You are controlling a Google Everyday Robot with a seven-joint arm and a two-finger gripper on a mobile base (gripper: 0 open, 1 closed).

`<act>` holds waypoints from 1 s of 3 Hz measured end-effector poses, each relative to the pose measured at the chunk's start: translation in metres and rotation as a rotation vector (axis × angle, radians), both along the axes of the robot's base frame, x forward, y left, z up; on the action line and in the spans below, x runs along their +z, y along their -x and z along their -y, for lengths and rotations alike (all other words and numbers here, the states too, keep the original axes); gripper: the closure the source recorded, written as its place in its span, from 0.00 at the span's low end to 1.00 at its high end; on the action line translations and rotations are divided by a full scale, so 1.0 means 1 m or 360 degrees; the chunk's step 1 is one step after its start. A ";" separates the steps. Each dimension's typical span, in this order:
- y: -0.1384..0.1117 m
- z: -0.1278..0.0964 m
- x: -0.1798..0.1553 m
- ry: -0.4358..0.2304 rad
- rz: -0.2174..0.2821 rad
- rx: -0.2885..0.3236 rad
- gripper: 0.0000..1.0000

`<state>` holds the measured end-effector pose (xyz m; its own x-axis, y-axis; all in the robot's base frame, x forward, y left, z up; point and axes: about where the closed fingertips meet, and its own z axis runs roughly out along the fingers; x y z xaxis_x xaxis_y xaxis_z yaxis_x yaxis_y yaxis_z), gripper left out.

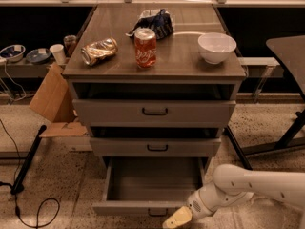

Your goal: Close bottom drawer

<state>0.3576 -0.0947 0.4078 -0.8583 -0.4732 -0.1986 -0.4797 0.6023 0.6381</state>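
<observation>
Bottom drawer (152, 182) stands pulled open under the bench's (181, 61) front edge. The end effector (177, 217) sits low by the drawer front's right end; its opening cannot be told.

Hand (174, 219) partly beyond bottom edge

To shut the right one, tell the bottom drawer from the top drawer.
The bottom drawer is pulled far out, its grey interior showing; the top drawer shows no interior. The bottom drawer's front is narrower and shorter than the top drawer's, its handle smaller. Both are grey with a central dark bar handle. The hand is low by the bottom drawer's front, right of its handle.
</observation>
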 end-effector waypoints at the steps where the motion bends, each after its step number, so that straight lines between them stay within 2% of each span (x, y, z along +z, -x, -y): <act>1: 0.003 -0.008 -0.064 -0.0076 -0.0125 -0.0101 0.00; 2: 0.016 -0.012 -0.130 -0.0121 -0.0275 -0.0221 0.00; 3: 0.046 -0.026 -0.196 -0.0183 -0.0454 -0.0319 0.00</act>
<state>0.3113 -0.0686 0.2119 -0.9602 -0.2787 0.0202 -0.1523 0.5827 0.7983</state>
